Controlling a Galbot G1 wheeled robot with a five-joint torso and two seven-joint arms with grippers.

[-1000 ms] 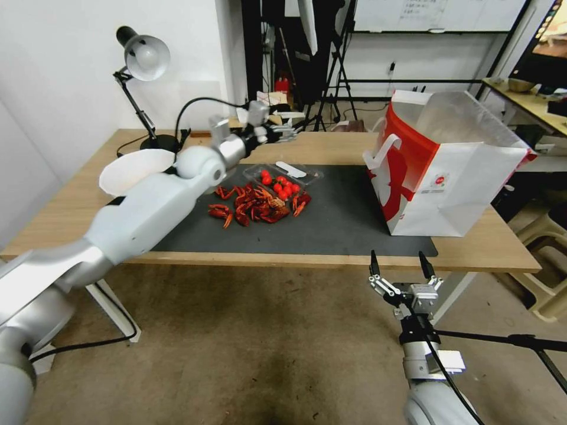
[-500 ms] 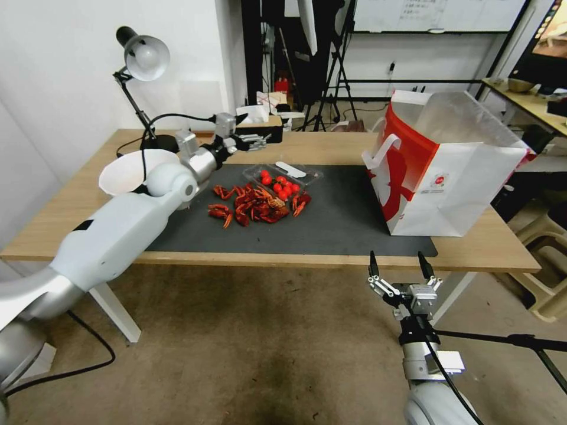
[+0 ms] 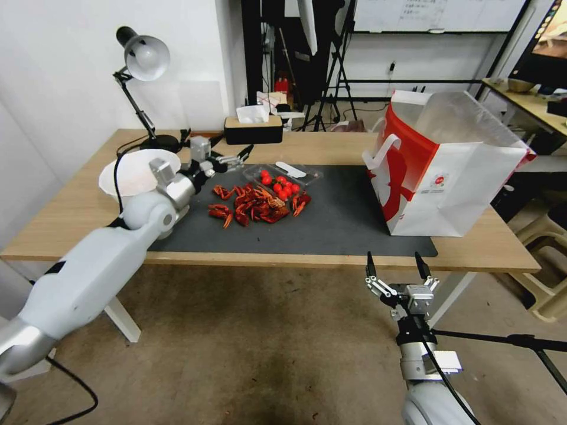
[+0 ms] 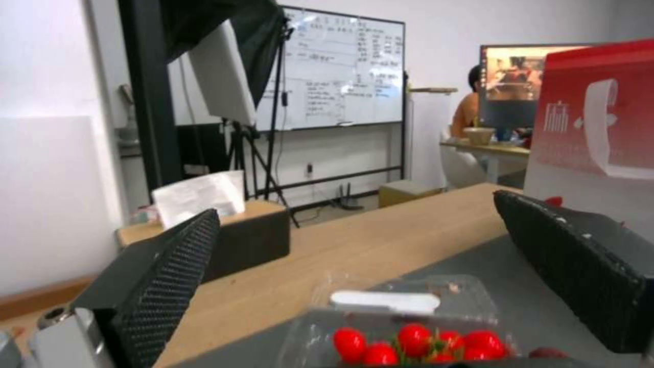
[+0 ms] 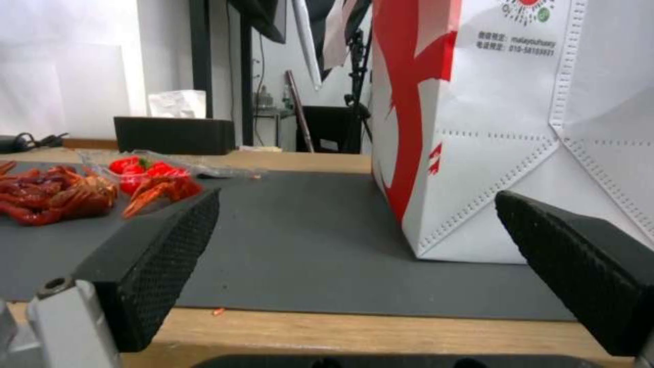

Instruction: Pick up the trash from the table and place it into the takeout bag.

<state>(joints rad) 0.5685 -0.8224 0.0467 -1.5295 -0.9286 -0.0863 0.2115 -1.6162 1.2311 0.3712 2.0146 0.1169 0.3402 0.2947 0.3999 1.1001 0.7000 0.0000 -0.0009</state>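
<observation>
I see the left gripper (image 3: 236,158) wide open and empty above the dark mat (image 3: 331,218), near the crayfish shells (image 3: 254,205); right gripper (image 3: 394,271) wide open below the mat's near edge.

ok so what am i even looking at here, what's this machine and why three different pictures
This is a wheeled robot with two arms, seen through its own cameras. The wide picture comes from its head, looking down at a long light-wood table topped with a dark grey mat. The other two come from cameras on its wrists, so the black padded fingers framing those pictures are its own.

The left end effector is open and reaches over the mat, beside a pile of red crayfish shells and a clear plastic tray of small red tomatoes. The right end effector is open too, waiting below the table's front edge. Neither holds anything.

Also on the table: a large white paper bag with red sides, a white round bowl, a black tissue box and a desk lamp.
</observation>
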